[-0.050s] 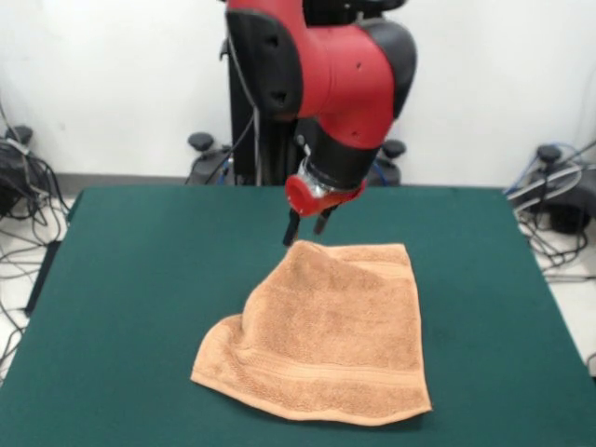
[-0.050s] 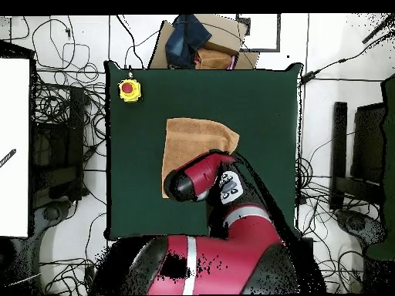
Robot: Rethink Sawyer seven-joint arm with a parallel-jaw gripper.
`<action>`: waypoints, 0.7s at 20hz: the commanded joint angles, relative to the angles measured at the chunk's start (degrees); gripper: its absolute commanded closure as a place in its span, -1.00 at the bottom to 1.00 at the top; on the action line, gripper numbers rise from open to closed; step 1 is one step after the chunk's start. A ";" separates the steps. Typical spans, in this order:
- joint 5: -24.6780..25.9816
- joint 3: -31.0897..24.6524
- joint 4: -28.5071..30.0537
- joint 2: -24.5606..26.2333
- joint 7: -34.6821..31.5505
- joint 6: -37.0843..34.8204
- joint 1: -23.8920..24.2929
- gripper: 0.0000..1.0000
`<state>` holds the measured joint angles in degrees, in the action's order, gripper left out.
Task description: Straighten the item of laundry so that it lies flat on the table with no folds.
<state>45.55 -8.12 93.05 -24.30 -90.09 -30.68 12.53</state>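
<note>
The item of laundry (image 1: 326, 335), a peach-orange towel, lies on the green table (image 1: 140, 279) right of centre. Its left side is drawn in and rumpled, with a fold along the left edge, and a woven band runs near the front hem. My gripper (image 1: 306, 230) hangs just over the towel's far corner, open, its two dark fingers apart with nothing between them. In the overhead view the towel (image 2: 197, 139) shows partly under the red arm, which hides the gripper; the table (image 2: 262, 100) spreads wide around it.
A yellow box with a red button (image 2: 129, 90) sits on one table corner. A cardboard box with blue cloth (image 2: 200, 42) stands just beyond the table edge. Cables lie on the floor around the table.
</note>
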 commanded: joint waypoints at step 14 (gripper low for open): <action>-0.80 -1.17 0.05 3.06 -5.88 1.20 -5.11 -1.00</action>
<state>44.39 -8.12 94.66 -26.63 -90.09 -32.17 9.15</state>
